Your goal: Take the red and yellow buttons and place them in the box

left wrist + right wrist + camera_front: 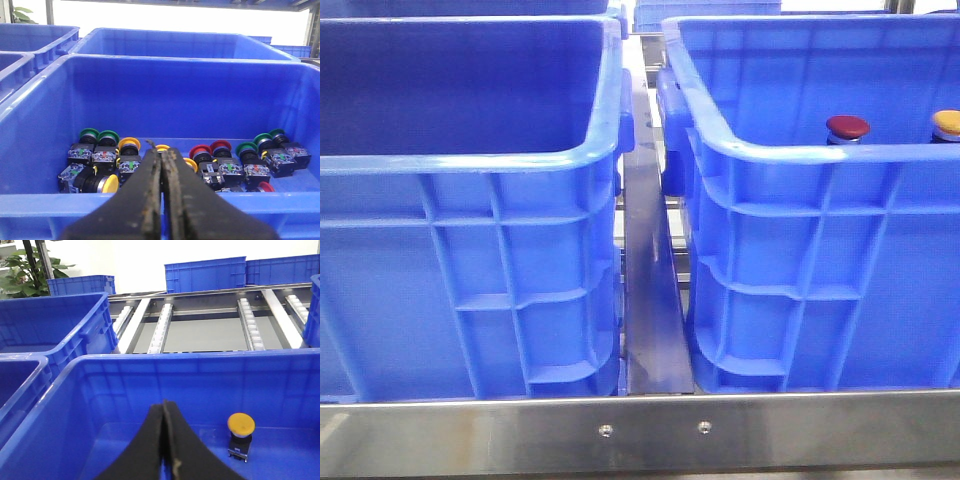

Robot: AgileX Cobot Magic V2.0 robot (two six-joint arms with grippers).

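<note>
- Two blue crates fill the front view: the left crate (470, 160) and the right crate (800, 160), side by side with a metal rail (650, 290) between them.
- A steel bar (640, 430) runs along the near edge below both crates.
- A red button (847, 127) and a yellow button (948, 123) show just over the right crate's near rim, inside it, close to each other.
- The left wrist view shows a crate (165, 90) holding a heap of push buttons (200, 162), green, yellow and red, on its floor.
- Left gripper (162, 165): fingers pressed together, holding nothing, above that crate's near rim.
- Right gripper (164, 412): fingers closed, empty, over a crate where one yellow button (241, 424) stands upright nearby.
</note>
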